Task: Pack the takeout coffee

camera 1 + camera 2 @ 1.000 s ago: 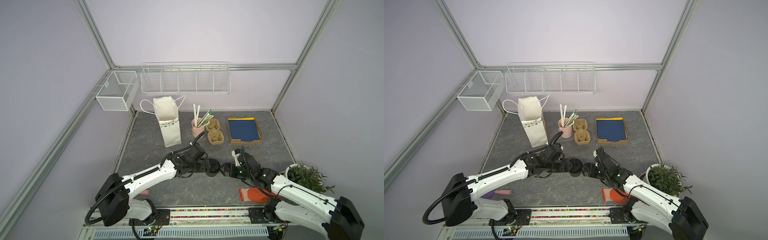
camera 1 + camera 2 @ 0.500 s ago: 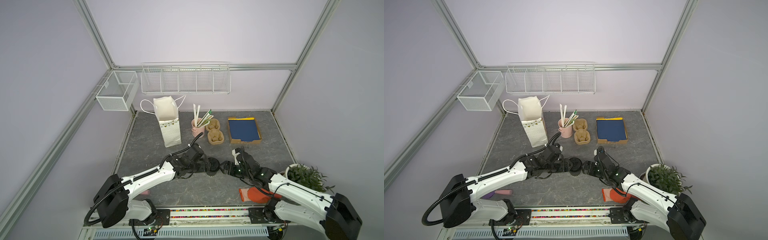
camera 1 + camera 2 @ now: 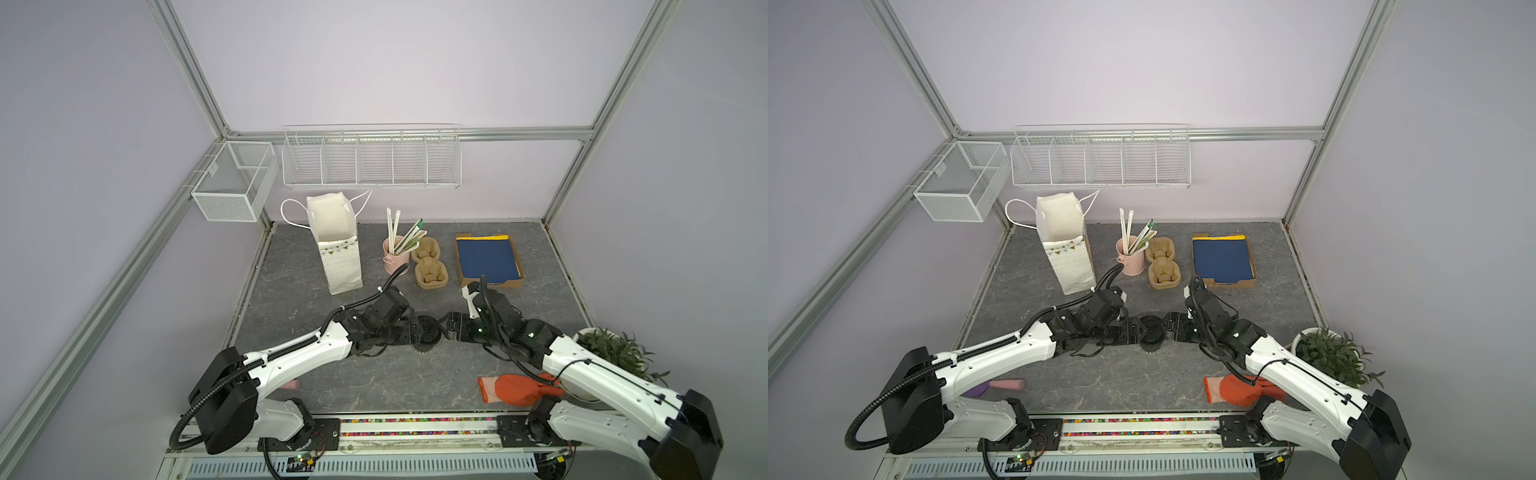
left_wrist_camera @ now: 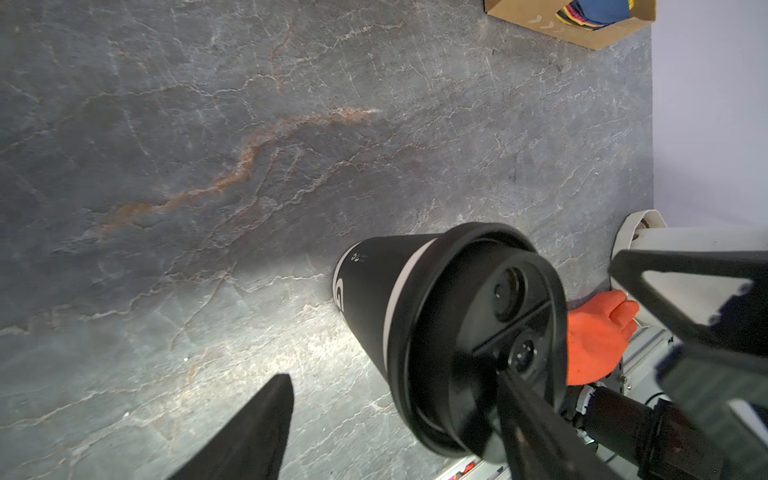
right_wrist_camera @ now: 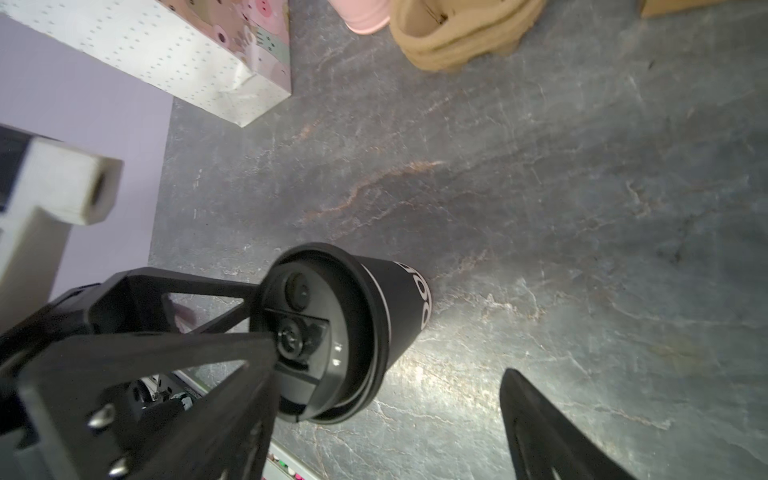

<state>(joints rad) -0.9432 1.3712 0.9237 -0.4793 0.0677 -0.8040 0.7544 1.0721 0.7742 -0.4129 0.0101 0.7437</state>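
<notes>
Coffee cup (image 3: pixel 428 330), one; pulp carrier (image 3: pixel 431 274), one.

chg | R claw (image 3: pixel 442 330) rose a bit | now higher over table

Lidded black takeout coffee (image 3: pixel 428 329) apparently stands upright.

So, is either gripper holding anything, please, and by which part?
Nothing is gripped: left gripper and right gripper are open, one finger of each over the lid of the takeout coffee.
</notes>
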